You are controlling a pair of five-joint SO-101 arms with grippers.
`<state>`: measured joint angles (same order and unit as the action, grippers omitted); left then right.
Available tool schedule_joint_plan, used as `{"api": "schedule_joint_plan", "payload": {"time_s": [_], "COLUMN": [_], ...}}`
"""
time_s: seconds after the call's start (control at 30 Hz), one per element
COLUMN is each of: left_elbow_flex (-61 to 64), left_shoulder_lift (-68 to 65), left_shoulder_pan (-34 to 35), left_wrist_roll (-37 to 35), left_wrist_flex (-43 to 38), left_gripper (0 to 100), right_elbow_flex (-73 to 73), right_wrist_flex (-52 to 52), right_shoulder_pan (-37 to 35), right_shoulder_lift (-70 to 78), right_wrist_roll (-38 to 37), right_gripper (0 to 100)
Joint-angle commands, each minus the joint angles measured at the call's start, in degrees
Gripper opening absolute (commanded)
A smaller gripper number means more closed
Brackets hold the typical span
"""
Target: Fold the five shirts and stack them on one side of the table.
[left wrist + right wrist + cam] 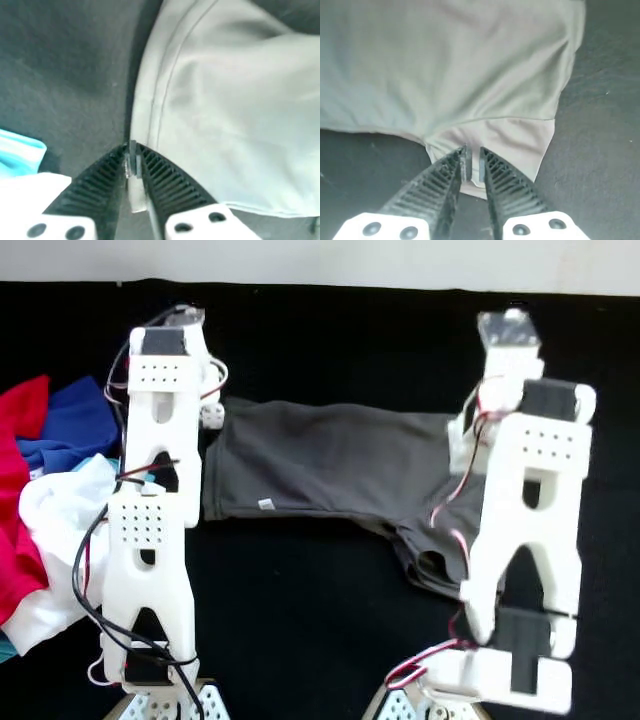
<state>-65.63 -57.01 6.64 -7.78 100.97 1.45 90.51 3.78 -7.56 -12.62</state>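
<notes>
Both arms are moving over the grey shirt (330, 465), which lies stretched across the middle of the bench (300, 625), nearer the far edge than the near one. The left end effector (132, 157) has its jaws all but closed, with the hemmed edge of the shirt just below the very tips. That's the end nearest the left edge of the bench. Over at the other end, the right end effector (470, 162) is pinched down to a narrow slit with nothing in it and the grey cloth below, so there's no bite on either side.

The other shirts (45, 490), red, blue, white and a flash of teal, sit in a loose heap at the left edge of the bench, just beside the left arm.

So I'd call this early days: the first shirt is mid-fold, not gripped at either end, and the heap is waiting. Near the right arm the cloth is bunched and rumpled toward the near edge, so the shirt isn't lying flat there.

The next move calls for both arms to come to the cloth, and the right gripper to open and close on it. Tension has to be even so the cloth doesn't slip from those fingertip grips or drag the rumpled part into a worse crease. Then comes a clean release.
</notes>
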Motion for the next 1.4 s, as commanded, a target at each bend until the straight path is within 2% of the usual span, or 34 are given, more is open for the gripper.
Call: {"api": "schedule_joint_plan", "payload": {"time_s": [0.0, 0.13, 0.33, 0.43, 0.73, 0.87, 1.03, 1.13, 1.2, 1.3, 1.37], "left_elbow_flex": [0.7, 1.5, 11.8, 17.5, 37.0, 51.8, 73.4, 80.7, 82.0, 81.8, 81.8], "left_shoulder_lift": [1.1, 2.9, 9.6, 10.9, 20.0, 29.2, 38.5, 39.5, 39.4, 39.3, 39.3], "left_shoulder_pan": [-1.1, -2.1, -5.4, -7.0, -7.3, -7.3, -7.1, -7.1, -7.1, -7.1, -7.0], "left_wrist_roll": [-0.4, -0.6, -0.6, -0.6, -0.7, -0.7, -0.6, -0.7, -0.7, -0.5, -0.5], "left_wrist_flex": [0.8, 0.8, 0.7, -0.4, -10.0, -18.5, -38.9, -49.5, -52.3, -52.3, -52.4], "left_gripper": [1, 1, 1, 1, 1, 1, 1, 1, 1, 1, 1], "right_elbow_flex": [-15.9, -30.0, -42.9, -46.7, -50.9, -48.5, -42.5, -41.7, -42.0, -42.2, -42.2], "right_wrist_flex": [-7.6, -16.5, -26.7, -28.3, -27.8, -25.9, -19.4, -18.9, -18.9, -18.9, -18.9], "right_shoulder_pan": [-0.3, -0.5, -0.6, -0.9, -8.0, -7.4, -7.4, -7.6, -7.6, -7.6, -7.6], "right_shoulder_lift": [-6.7, -10.4, -11.0, -11.0, -11.6, -11.6, -13.3, -13.8, -13.5, -12.4, -11.6], "right_wrist_roll": [-3.8, -6.6, -8.9, -10.1, -12.0, -12.0, -12.0, -12.0, -12.0, -12.0, -12.0], "right_gripper": [4.3, 4.3, 4.3, 4.3, 4.3, 4.3, 4.3, 5.2, 10.0, 21.6, 25.0]}}
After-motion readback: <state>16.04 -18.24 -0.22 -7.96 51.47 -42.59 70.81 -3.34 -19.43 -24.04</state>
